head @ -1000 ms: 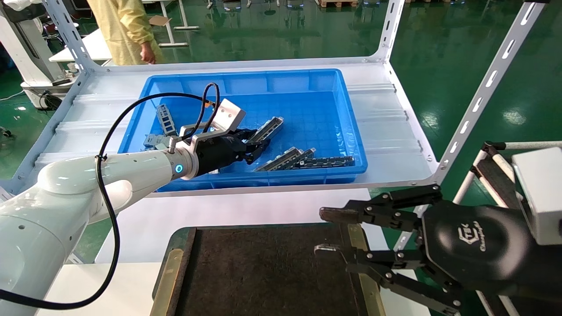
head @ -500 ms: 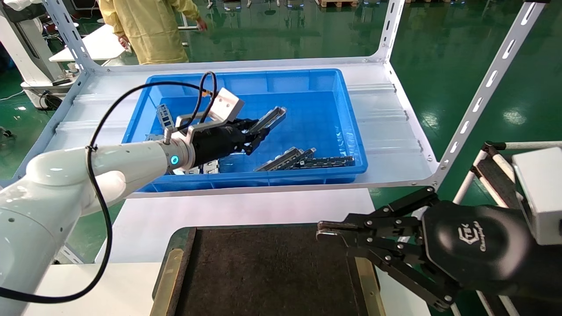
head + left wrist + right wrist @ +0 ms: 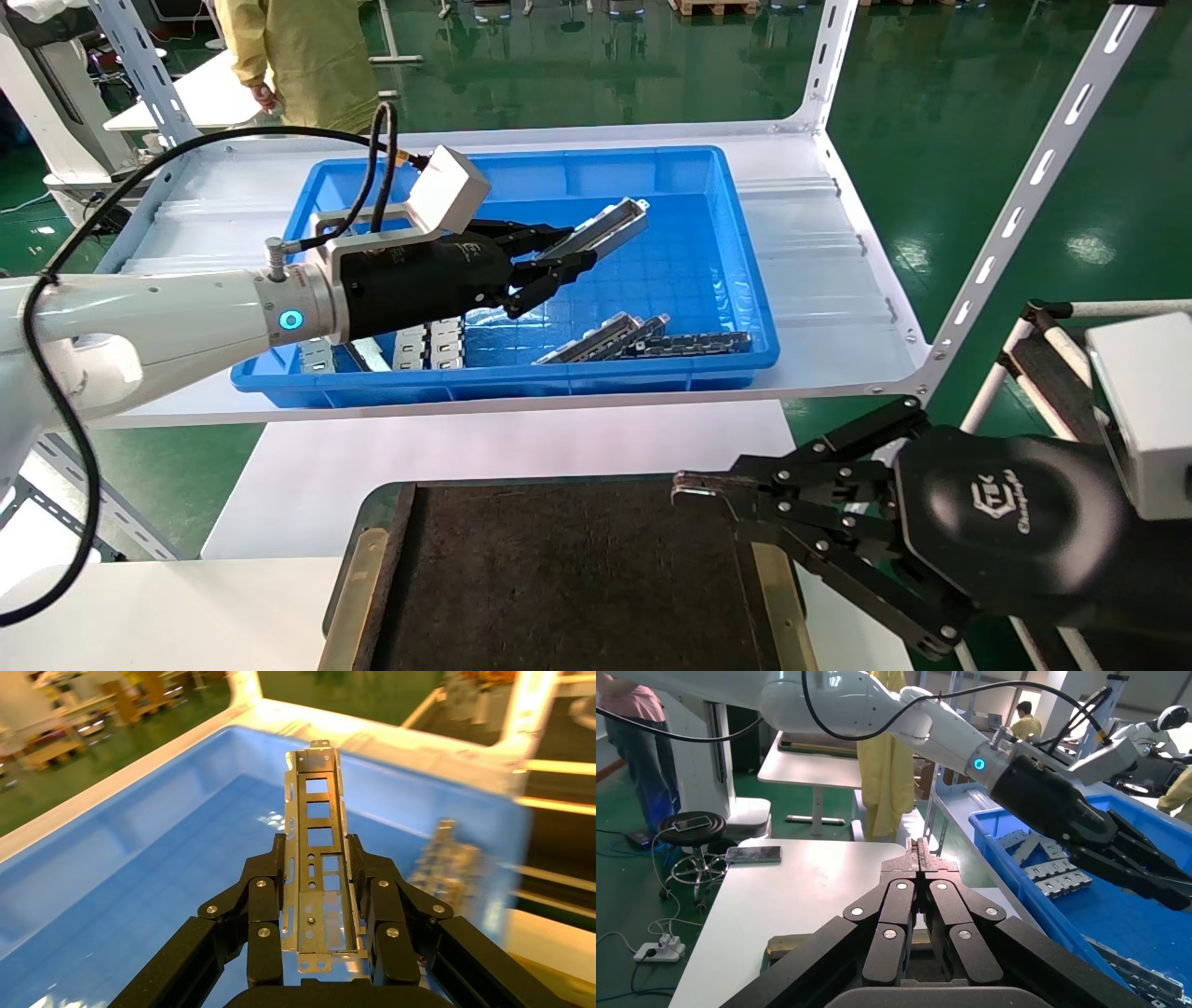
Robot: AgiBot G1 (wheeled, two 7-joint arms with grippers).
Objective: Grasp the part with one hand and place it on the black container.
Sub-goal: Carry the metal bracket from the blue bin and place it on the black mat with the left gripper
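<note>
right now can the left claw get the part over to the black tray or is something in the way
Probably yes. The left claw, shut on the part, holds it above the blue bin. The black tray lies bare; the right claw only overhangs its edge.

Both grippers are black with linkage fingers joined by silver screws. The left gripper (image 3: 545,261) sits on a white arm (image 3: 149,312) with a silver collar; a blue ring light glows on the collar. A black cable (image 3: 65,438) loops from the arm up to a white box (image 3: 450,200) on a silver bracket. The right gripper (image 3: 694,485) bears a white logo (image 3: 1001,508) on its rounded black body, with a white box (image 3: 1145,410) at its 2 o'clock.
</note>
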